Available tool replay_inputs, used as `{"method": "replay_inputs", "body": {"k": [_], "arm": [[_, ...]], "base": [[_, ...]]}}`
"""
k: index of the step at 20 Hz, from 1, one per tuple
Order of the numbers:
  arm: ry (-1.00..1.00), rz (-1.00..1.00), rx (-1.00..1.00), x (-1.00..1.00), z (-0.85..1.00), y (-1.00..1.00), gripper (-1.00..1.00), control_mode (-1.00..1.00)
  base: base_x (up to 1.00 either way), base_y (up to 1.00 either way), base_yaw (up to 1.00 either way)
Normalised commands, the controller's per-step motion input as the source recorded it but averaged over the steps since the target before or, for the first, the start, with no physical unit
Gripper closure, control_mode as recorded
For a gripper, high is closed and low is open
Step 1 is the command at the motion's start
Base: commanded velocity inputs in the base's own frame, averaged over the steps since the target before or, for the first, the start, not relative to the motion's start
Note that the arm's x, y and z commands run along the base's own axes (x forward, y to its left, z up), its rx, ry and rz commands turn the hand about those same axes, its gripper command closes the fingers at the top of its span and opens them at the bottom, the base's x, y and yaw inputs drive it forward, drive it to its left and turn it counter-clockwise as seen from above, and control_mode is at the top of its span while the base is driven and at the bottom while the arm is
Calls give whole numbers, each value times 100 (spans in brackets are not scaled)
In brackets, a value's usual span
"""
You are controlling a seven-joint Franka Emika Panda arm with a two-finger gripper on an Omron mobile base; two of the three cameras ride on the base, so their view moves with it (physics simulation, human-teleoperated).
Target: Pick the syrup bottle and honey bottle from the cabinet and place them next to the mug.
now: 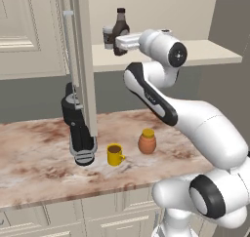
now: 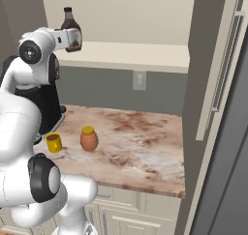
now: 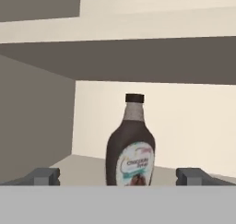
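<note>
Now syrup bottle [image 3: 131, 147] upright btwn open pincer [image 3: 118, 176] tips; untouched.

The syrup bottle [image 3: 130, 147] label reads "Chocolate"; smaller print is illegible.

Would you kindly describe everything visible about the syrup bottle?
The syrup bottle is a dark brown, flask-shaped bottle with a narrow neck, a dark cap and a pale oval front label. It looks like glossy plastic. It stands upright on the pale shelf board of the cabinet. The tool is open, its fingertips spread to either side of the bottle without touching it. A small paper cup stands beside it on the shelf.
</note>
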Motion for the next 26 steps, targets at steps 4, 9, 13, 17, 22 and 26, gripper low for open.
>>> {"method": "replay_inputs", "body": {"k": [4, 9, 13, 17, 22, 26], "arm": [[1, 0, 1, 45, 1, -19, -100, -100], [0, 0, 0, 21, 0, -3, -100, -100], [0, 0, 0, 0, 7, 6, -100, -100], [0, 0, 0, 0, 18, 6, -100, -100], [5, 0, 0, 0, 4, 0, -100, -100], [27, 2, 0, 0, 0, 0, -100, -100]], "base": [[0, 0, 0], [0, 0, 0], [0, 0, 0], [0, 0, 0], [0, 0, 0], [0, 0, 0]]}}
